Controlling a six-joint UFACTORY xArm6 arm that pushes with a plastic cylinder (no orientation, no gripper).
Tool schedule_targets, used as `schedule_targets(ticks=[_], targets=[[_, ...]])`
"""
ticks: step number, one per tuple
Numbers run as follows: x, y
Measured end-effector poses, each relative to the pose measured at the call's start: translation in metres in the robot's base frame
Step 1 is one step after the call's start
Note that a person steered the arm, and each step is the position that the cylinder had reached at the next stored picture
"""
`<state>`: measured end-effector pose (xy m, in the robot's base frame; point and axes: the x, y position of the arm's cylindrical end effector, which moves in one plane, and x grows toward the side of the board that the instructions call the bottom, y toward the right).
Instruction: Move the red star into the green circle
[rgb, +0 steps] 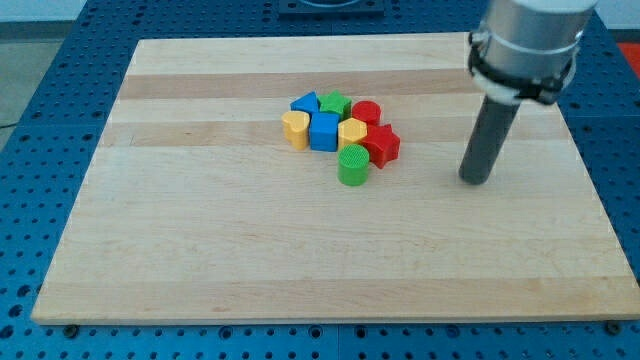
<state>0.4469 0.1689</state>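
The red star (382, 145) sits on the wooden board (200, 240) at the right side of a tight cluster of blocks. The green circle (353, 165) stands just below and left of it, touching or nearly touching it. My tip (476, 180) rests on the board well to the right of the cluster, about level with the green circle and apart from every block.
The cluster also holds a red cylinder (366, 112), a green block (334, 104), a blue triangle (305, 103), a blue cube (324, 131), a yellow heart (295, 128) and a yellow block (352, 131). A blue pegboard (40, 150) surrounds the board.
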Motion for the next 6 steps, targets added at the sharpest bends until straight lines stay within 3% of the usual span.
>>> schedule_targets(ticks=[2, 6], targets=[[-0.046, -0.027], [-0.033, -0.101]])
